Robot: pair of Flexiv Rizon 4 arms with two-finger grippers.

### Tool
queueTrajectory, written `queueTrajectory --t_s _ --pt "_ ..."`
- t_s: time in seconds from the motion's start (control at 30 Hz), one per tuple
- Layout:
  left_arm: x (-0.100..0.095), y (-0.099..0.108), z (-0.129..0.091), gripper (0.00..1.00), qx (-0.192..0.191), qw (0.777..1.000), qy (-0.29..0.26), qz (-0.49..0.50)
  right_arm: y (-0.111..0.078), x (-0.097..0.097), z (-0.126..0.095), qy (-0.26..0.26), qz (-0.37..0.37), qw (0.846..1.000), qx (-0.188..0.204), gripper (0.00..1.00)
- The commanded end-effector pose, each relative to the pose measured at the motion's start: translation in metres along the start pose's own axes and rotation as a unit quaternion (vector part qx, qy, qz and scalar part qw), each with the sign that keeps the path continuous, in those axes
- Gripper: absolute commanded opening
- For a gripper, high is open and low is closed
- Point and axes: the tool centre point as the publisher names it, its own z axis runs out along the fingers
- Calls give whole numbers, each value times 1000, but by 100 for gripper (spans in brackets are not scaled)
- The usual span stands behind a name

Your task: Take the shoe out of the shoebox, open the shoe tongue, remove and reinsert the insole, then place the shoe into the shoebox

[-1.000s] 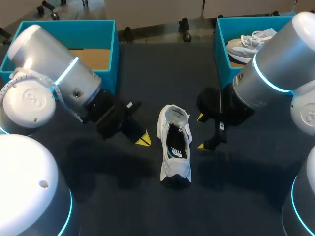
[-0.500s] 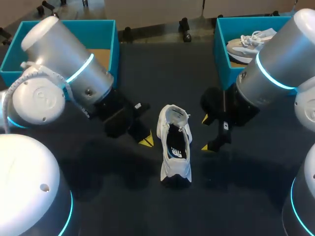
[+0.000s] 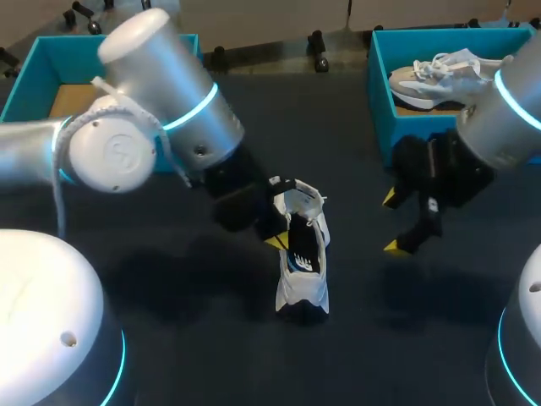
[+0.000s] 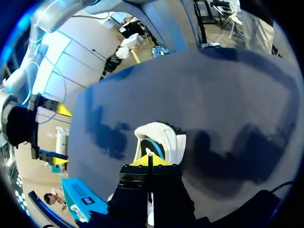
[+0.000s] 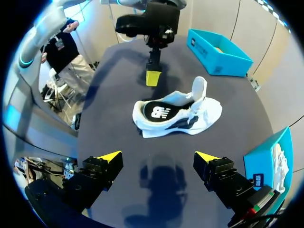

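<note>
Shoe (image 3: 301, 254) is out of the box and sits upright on the table (image 3: 211, 355), mid-way btw our two arms, toe toward the far edge. Its tongue (image 5: 199, 89) is flipped up, so the opening is clear. The dark insole (image 5: 159, 112) lies flat inside.

Left gripper (image 4: 148, 159) is at the shoe's left rim, over the opening, tips pressed together w/ nothing visible between them. Right gripper (image 3: 396, 222) is spread wide and well apart from the shoe, near the right shoebox (image 3: 378, 85), which holds another shoe (image 3: 439, 69). The left shoebox (image 3: 191, 93) has no shoe showing.

We judge insole reinsertion is the step in hand. Risks as we see them:
- Nothing is bracing the shoe, so a push from the left tips at the rim could slide it or roll it onto its side.
- Closed tips may not press the insole edge fully down; they could just skid over it.
- If the insole sticks to the tips, lifting them could drag it back up.
</note>
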Motion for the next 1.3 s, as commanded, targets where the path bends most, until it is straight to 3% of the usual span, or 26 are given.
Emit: queueTrajectory --t_s 0.03,0.23,0.57,0.9,1.3 --pt "-10 5 8 0 -4 999 52 3 -15 6 -17 -3 0 1000 -9 100" --pt "-12 13 11 0 3 995 95 22 -20 6 -21 14 -9 999 -34 100" --pt "-5 25 15 0 15 983 178 51 -21 6 -21 18 1 999 -36 100" --pt "-6 29 27 0 6 977 207 44 -21 6 -21 18 1 999 -36 100" --pt "9 26 45 0 5 973 227 45 -21 6 -21 18 1 999 -36 100"
